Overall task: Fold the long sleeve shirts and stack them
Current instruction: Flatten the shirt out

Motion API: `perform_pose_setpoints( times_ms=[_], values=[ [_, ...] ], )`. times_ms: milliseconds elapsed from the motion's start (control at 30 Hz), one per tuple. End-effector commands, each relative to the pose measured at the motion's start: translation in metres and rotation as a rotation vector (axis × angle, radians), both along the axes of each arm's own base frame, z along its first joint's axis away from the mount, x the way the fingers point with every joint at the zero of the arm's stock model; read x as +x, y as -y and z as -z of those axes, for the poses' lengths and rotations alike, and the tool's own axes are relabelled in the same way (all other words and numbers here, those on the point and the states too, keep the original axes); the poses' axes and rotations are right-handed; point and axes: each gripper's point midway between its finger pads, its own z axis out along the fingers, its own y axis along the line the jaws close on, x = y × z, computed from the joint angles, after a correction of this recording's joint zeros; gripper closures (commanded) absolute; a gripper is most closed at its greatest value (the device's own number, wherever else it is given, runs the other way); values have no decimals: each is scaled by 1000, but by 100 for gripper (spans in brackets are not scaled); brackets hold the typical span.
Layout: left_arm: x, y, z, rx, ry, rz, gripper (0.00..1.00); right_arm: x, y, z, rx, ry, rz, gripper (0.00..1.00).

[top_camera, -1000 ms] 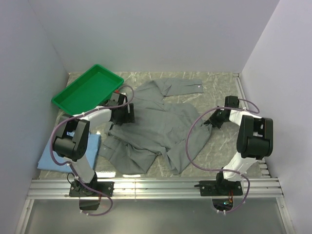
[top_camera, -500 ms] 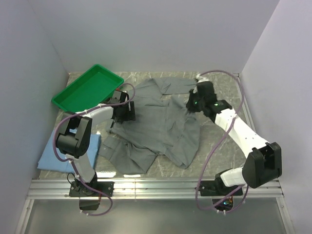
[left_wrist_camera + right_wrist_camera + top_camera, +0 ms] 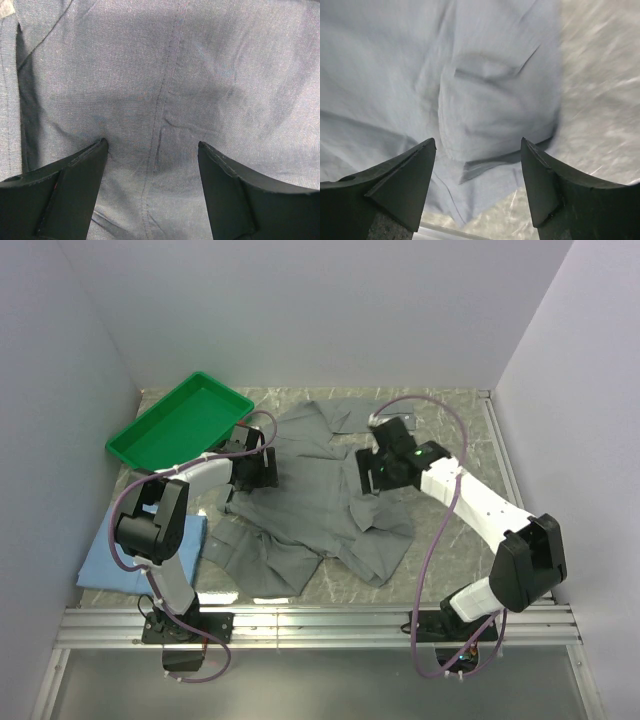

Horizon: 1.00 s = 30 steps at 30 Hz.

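Note:
A grey long sleeve shirt (image 3: pixel 310 505) lies spread and rumpled across the middle of the table. A light blue shirt (image 3: pixel 135 552) lies folded at the front left. My left gripper (image 3: pixel 262 472) rests low on the grey shirt's left side, jaws open, with a seam of the grey cloth (image 3: pixel 165 100) between the fingers (image 3: pixel 75 175). My right gripper (image 3: pixel 376 472) hovers open over the shirt's right side. Under it is a folded-in flap of grey cloth (image 3: pixel 490 95), and nothing is held.
A green plastic tray (image 3: pixel 150 435) stands at the back left, close to my left arm. Bare marble table (image 3: pixel 455 530) shows right of the shirt. Walls close in on three sides, and a metal rail (image 3: pixel 320 623) runs along the front.
My right arm swung from the table's right side to the back, then left over the grey shirt. Its jaws, nearly shut before, now stand open and the cloth lies folded inward. Left arm still.

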Motion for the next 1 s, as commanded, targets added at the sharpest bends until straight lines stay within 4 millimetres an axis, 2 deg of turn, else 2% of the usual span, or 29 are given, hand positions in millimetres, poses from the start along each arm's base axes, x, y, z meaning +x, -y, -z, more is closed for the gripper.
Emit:
perform_pose_setpoints(
  times_ms=[0,33,100,200,267,433,533,600,700,767,967],
  values=[
    [-11,-6,9,23,-54,-11,20,32,14,-48,108,110,125,24],
    [-11,-5,8,21,-52,-11,20,36,15,-50,147,100,167,25],
    [-11,-6,7,20,-49,-12,20,44,18,-42,171,61,223,26],
    [-11,-6,7,22,-46,-13,20,47,3,-28,240,12,236,29],
    [-10,-5,6,18,-43,-11,20,46,-3,-10,263,-27,236,30],
    [-11,-5,7,19,-48,-12,20,34,4,35,250,-110,252,30],
    [-10,-5,6,18,-45,-14,20,27,0,51,260,-140,195,27],
    [-10,-5,6,20,-47,-11,20,26,-6,57,276,-140,159,26],
    [-11,-5,8,20,-52,-12,20,16,-18,63,261,-164,72,26],
    [-11,-5,8,20,-52,-12,20,10,-32,60,236,-153,11,26],
    [-11,-5,10,22,-58,-14,20,-5,-50,49,166,-100,-61,28]
  ],
)
